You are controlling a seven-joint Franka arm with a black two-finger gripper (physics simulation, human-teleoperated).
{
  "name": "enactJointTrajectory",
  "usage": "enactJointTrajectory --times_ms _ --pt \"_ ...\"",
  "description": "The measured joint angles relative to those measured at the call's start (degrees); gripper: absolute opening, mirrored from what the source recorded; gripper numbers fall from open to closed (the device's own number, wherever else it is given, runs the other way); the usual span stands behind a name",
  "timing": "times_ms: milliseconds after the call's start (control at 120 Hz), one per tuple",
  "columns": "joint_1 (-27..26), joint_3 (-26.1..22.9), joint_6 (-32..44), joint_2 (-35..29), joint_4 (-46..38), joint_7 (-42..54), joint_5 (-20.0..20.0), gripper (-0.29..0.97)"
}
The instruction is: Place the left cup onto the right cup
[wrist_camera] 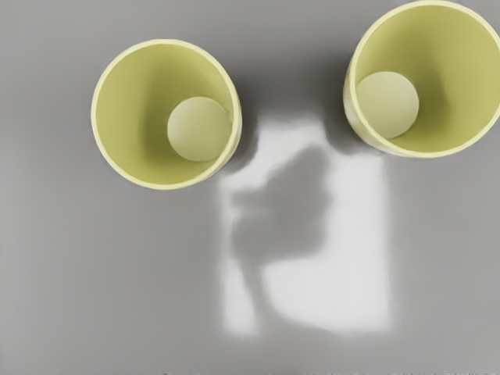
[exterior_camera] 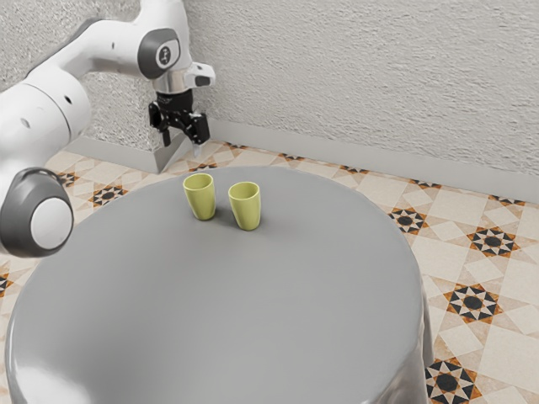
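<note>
Two yellow-green cups stand upright and close together on the round grey table [exterior_camera: 253,303]. The left cup [exterior_camera: 200,195] is toward the exterior view's left, and the right cup [exterior_camera: 245,204] sits just beside it. My gripper [exterior_camera: 183,136] hangs well above the table, behind and a little to the left of the left cup. It is open and holds nothing. From above, the wrist view looks into both empty cups, one cup [wrist_camera: 166,113] and the other cup [wrist_camera: 422,78], with my hand's shadow on the table between them.
The table's far edge runs just behind the cups. Beyond it are a patterned tile floor [exterior_camera: 472,244] and a rough grey wall [exterior_camera: 379,76]. The arm's white links [exterior_camera: 50,109] rise at the exterior view's left.
</note>
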Motion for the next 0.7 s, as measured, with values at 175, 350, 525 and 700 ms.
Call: enactJointTrajectory --times_ms 175,350,525,700 --pt "0.5 0.0 2.0 0.2 -3.8 0.1 0.0 0.68" --pt "0.6 0.0 4.2 1.5 -5.4 0.1 0.0 0.68" --pt "0.5 -0.1 6.4 4.2 -4.3 0.1 0.0 0.68" --pt "0.3 -0.2 8.0 7.6 -0.3 0.2 0.0 0.68"
